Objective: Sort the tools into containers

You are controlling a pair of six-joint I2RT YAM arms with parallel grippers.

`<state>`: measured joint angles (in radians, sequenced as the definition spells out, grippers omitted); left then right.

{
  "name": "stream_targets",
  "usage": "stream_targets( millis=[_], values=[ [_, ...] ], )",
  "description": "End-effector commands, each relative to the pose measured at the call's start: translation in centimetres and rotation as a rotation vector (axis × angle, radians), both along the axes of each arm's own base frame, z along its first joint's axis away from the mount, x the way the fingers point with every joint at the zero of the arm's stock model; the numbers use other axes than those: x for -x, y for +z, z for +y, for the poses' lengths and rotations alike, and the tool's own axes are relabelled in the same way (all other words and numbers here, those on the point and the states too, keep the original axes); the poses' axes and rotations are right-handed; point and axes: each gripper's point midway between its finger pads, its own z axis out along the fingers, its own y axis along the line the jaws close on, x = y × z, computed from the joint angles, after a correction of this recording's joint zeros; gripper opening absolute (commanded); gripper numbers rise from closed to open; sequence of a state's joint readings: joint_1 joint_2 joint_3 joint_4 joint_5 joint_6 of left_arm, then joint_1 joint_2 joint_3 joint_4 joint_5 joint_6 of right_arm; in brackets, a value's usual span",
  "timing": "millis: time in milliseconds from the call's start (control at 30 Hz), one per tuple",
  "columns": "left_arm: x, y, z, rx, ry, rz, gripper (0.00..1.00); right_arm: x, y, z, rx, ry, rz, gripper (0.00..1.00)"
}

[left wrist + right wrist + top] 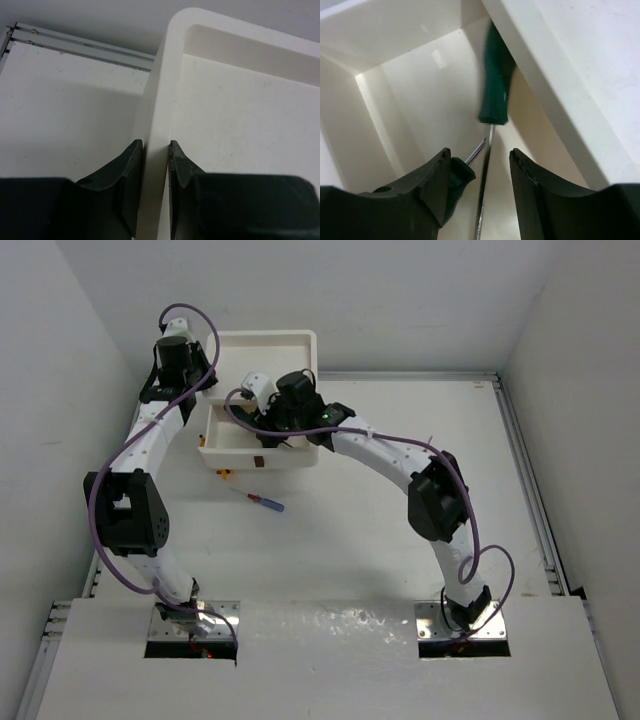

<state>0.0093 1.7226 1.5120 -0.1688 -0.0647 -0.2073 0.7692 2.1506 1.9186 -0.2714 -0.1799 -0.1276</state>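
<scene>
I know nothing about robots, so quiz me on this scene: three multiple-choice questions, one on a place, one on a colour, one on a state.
1. Where is the blue-and-red screwdriver?
A. in a gripper
B. on the table, in front of the white box
C. inside a drawer

2. What colour is the handle of the long screwdriver in the open drawer?
A. green
B. yellow
C. red

3. How is the right gripper?
A. open
B. shut on a tool
C. out of view

Answers:
1 B, the top view shows it on the table.
2 A, the right wrist view shows a green handle.
3 A, its fingers stand apart, gripping nothing.
</scene>
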Motion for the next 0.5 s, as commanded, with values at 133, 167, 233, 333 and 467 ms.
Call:
stream_targets(
  millis=[133,167,233,333,467],
  values=[
    [-1.0,0.1,1.6,0.028,0.089,-0.029,0.00,2.1,5.1,-0.7,-0.079,-0.017,-0.049,0.56],
    [-1.0,0.1,1.6,0.028,0.088,-0.029,0.00,2.5,7.2,-1.1,-0.112,-0.029,-0.059,0.59],
    [-0.9,0.1,1.6,0.026,0.086,-0.030,0.00,2.9,8.6,-2.7,-0.117,-0.096,-0.053,0.60],
    [-0.9,0.1,1.6,0.025,0.084,-0.033,0.00,3.6,14.8,-7.2,-0.207,-0.271,-0.136,0.66],
    [-0.9,0.2,1.5,0.026,0.079,-0.039,0.00,5.2,17.8,-17.5,-0.284,-0.609,-0.242,0.74]
  ],
)
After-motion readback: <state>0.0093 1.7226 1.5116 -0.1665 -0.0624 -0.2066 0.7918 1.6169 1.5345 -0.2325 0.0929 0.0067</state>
